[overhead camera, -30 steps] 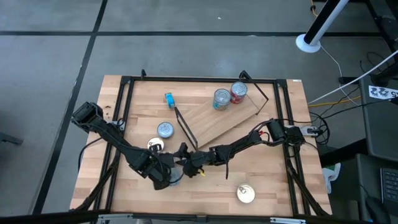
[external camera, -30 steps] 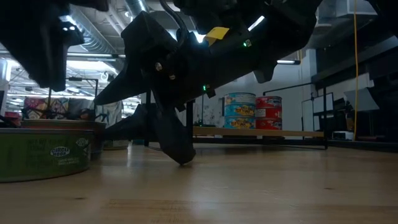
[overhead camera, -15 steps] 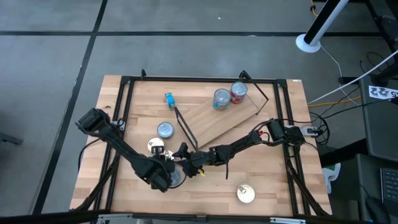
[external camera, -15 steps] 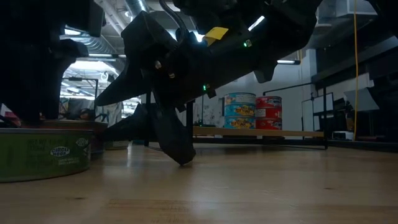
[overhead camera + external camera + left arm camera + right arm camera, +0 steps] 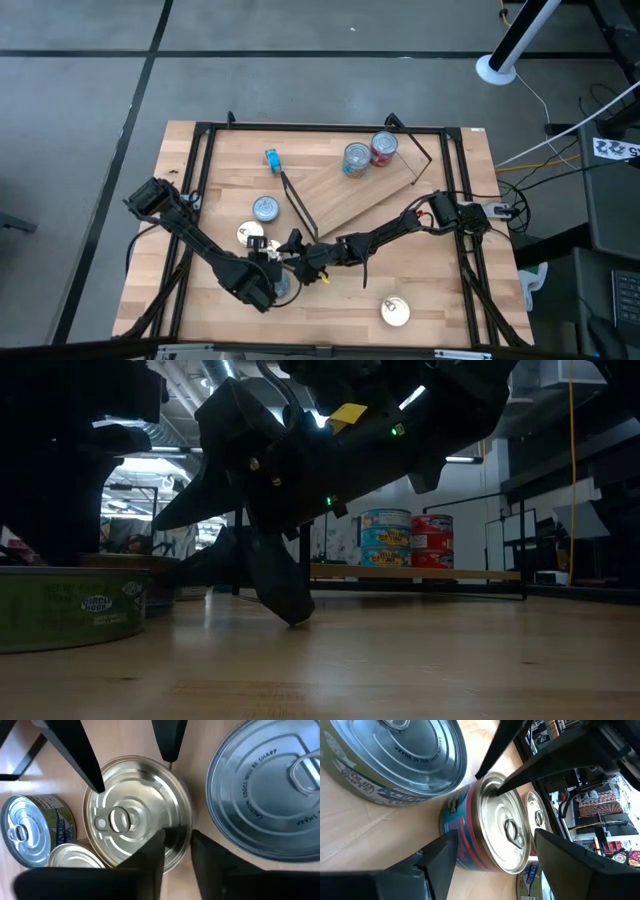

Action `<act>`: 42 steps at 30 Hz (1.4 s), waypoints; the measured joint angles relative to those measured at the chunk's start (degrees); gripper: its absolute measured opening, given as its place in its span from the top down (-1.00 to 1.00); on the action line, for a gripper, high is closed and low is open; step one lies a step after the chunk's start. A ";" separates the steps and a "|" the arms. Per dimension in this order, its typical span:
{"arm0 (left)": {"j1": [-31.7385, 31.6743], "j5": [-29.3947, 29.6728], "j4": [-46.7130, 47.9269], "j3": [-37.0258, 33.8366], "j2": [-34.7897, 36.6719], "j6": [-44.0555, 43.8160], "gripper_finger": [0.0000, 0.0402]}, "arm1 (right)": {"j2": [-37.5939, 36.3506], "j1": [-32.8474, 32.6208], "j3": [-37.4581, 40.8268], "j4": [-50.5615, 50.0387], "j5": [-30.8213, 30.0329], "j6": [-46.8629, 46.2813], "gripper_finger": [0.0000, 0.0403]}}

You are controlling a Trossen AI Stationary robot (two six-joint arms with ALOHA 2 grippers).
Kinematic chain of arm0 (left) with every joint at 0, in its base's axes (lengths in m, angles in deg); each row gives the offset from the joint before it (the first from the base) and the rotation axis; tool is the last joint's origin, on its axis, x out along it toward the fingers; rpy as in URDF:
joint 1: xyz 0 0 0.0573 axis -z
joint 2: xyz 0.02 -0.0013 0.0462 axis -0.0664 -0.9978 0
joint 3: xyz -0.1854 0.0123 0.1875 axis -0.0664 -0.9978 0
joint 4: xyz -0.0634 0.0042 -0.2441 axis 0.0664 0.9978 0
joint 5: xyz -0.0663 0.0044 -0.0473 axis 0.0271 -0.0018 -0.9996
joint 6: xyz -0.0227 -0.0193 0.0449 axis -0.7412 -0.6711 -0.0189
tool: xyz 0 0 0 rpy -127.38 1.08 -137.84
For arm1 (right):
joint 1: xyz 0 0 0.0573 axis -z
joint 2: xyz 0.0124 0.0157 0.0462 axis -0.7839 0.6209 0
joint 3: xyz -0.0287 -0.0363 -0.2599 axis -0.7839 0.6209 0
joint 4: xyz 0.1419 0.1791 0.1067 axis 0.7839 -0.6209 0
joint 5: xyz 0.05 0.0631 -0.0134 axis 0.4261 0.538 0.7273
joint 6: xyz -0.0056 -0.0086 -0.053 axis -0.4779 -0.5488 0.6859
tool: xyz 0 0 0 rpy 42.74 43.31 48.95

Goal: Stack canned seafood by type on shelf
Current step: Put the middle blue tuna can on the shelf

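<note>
tin in play: the small round flat tin with a shiny silver pull-tab lid and a blue-and-red side (image 5: 135,805). It sits upright on the tabletop at about 7 o'clock, off the shelf, just beside a bigger silver-lidded tin (image 5: 260,795).

left gripper (image 5: 177,837): right at that tin's rim. Jaws are a little apart, one finger over the lid and one outside the wall, so not clamped as far as I can see.

right gripper (image 5: 495,837): comes at the same tin from the other side, jaws wide apart and nothing held.

light-wood shelf board with black wire ends (image 5: 350,195): lies mid-table. At its 1 o'clock end there's a stack of blue tins (image 5: 356,158) beside a stack of red tins (image 5: 383,148).

step: looks like the pick-up of this tin, nothing lifted yet.

next move: I'd guess one gripper has to back off so the other can close squarely on the tin's sides, then carry it toward 1 o'clock onto the matching stack.
</note>
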 joint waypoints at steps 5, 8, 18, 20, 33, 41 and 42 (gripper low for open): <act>-0.02 0.38 -0.74 0.00 -0.01 -0.46 0.94 | 0.00 0.00 0.02 0.00 0.00 0.02 -0.30; -0.07 0.36 -1.68 -0.07 -0.03 -0.46 0.97 | 0.00 0.00 0.02 0.01 0.00 0.02 -0.30; -0.21 -0.42 -1.91 0.91 0.61 -7.11 1.00 | 0.00 -0.14 0.04 -0.04 0.15 0.21 -0.30; -0.22 -0.65 -1.88 1.03 1.13 -9.33 1.00 | 0.00 -0.40 0.04 -0.07 0.12 0.83 -0.30; -0.24 0.99 -1.57 1.07 2.98 -15.08 1.00 | 0.00 -1.55 0.04 -0.11 0.76 2.23 -0.30; -0.28 1.58 -1.71 1.14 3.75 -17.19 1.00 | 0.02 -1.55 0.04 -0.13 -1.92 2.34 -0.30; -0.27 1.58 -1.76 1.14 3.83 -17.20 1.00 | 0.02 -1.55 0.04 -0.13 -2.76 2.36 -0.30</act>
